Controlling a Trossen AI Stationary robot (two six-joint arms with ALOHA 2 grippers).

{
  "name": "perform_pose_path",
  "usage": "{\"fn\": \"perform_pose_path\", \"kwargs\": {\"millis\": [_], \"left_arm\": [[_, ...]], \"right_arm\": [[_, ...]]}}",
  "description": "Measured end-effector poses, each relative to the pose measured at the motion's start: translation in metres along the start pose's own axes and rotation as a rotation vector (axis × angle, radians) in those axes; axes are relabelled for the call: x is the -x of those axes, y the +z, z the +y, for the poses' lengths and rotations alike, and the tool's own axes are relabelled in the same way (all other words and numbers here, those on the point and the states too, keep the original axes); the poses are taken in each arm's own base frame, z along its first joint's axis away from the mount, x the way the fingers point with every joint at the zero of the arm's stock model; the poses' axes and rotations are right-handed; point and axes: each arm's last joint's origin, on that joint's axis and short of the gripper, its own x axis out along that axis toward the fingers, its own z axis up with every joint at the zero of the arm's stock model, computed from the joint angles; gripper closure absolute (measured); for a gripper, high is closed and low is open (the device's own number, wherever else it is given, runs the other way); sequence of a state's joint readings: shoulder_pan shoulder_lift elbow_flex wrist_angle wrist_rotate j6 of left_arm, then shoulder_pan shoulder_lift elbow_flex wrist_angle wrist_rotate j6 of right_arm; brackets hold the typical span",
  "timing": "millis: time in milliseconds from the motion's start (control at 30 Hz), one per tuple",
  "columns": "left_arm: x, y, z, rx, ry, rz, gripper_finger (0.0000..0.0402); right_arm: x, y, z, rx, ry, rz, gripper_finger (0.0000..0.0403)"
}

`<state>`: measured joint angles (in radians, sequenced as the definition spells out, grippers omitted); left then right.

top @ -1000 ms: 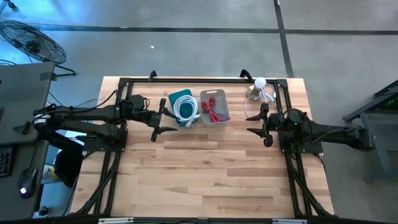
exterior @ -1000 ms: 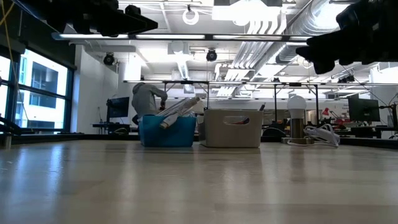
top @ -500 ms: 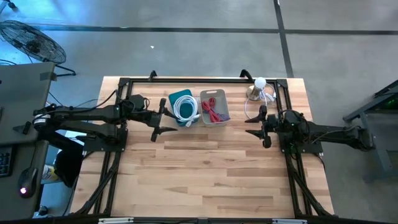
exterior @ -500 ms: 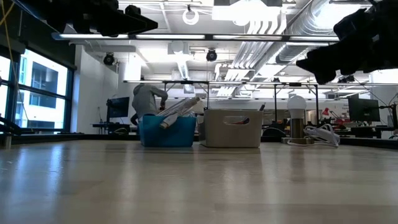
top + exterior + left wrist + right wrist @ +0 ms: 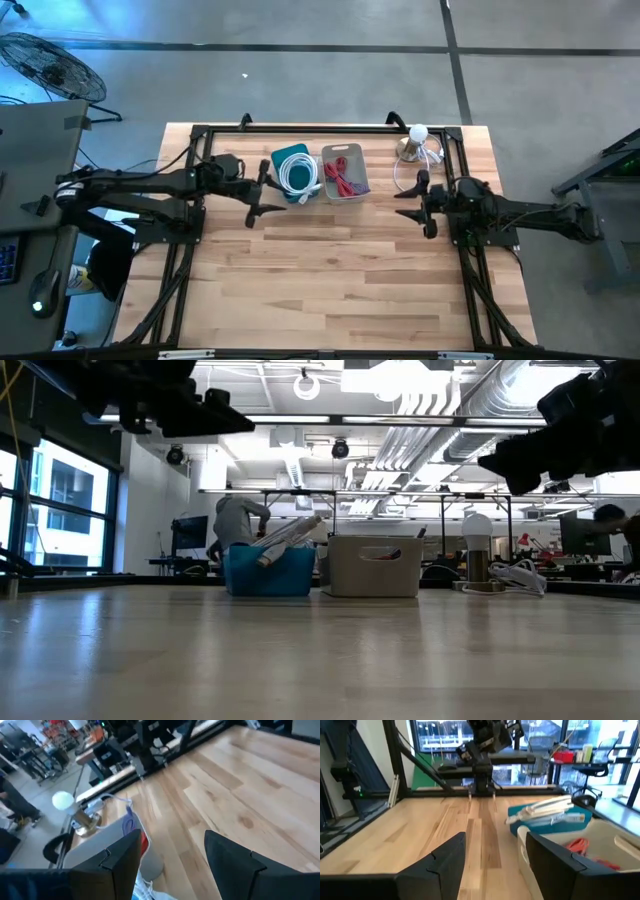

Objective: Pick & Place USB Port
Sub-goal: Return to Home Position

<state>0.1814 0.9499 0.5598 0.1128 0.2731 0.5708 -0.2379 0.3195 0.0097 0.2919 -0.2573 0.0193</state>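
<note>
- Cables are sorted into two bins at the far edge of the tabletop. The white cable is coiled in the blue bin, and the red cable is bunched in the gray bin right beside it.
- A purple cable pokes over the gray bin's wall in the left wrist view.
- The bins touch or nearly touch, placed between the two arms, probably so either arm can drop into them.
- A lamp with its own white lead stands apart at the far right corner. It looks unrelated to the sort.
- Left end effector: fingers wide apart and holding nothing. It hangs above the tabletop just beside the blue bin's near left corner, with the arm stretched out flat from the left edge.
- Right end effector: fingers apart and holding nothing. It is well clear of the gray bin and raised, pointing inward, with the arm folded closer to its base.
- Judgement: the sort looks done, and both arms are posed for parking rather than picking.
</note>
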Motion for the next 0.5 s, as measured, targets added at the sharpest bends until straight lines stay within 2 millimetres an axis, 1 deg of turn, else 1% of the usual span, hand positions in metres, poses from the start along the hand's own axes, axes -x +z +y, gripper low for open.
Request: {"fn": "perform_pose_path", "kwargs": {"millis": [100, 233, 433, 500], "left_arm": [[-0.004, -0.004, -0.001, -0.007, -0.022, 0.016, 0.0188], [-0.010, -0.007, -0.004, -0.041, -0.093, -0.003, 0.0188], [-0.010, -0.001, -0.010, -0.122, -0.256, -0.140, 0.0188], [-0.009, 0.001, -0.013, -0.142, -0.270, -0.150, 0.0188]], "right_arm": [[0.000, -0.002, 0.000, -0.007, 0.000, 0.019, 0.0201], [0.000, -0.002, 0.000, -0.008, 0.000, 0.022, 0.0201], [0.000, -0.002, 0.000, -0.011, 0.000, 0.022, 0.0201], [0.000, -0.002, 0.000, -0.012, 0.000, 0.022, 0.0201]]}}
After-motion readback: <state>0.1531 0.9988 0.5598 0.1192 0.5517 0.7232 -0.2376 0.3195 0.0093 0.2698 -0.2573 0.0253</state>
